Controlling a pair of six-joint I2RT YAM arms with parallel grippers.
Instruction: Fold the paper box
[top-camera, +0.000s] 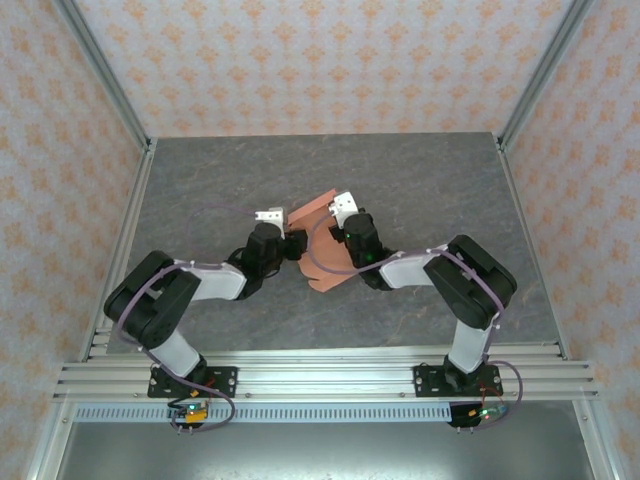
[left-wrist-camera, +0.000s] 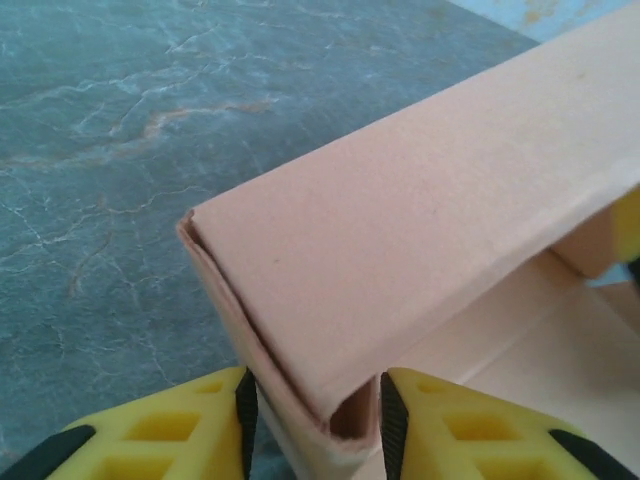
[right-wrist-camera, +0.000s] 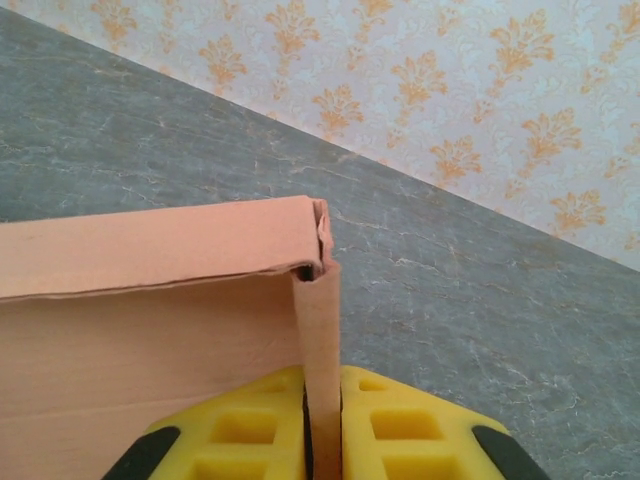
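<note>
Near the middle of the bench (top-camera: 200, 190), the paper box (top-camera: 322, 268) is found partly folded between the two arms, with one panel raised and a rounded flap spread flat toward the near side. The left hand (top-camera: 268, 215) is set at the box's left end and the right hand (top-camera: 342, 203) at its far right corner.

In the left wrist view, a folded corner of the box (left-wrist-camera: 430, 230) is straddled by the left hand (left-wrist-camera: 312, 410). Its jaws are held part open, and the fold between them is not squashed, with a thin gap seen at one pad.

In the right wrist view, an upright wall of the box (right-wrist-camera: 150, 250) is pinched by the right hand (right-wrist-camera: 322, 400), whose yellow fingers (right-wrist-camera: 400, 420) are closed flat on the thin card. Patterned wallpaper (right-wrist-camera: 450, 80) is seen beyond the bench.
</note>
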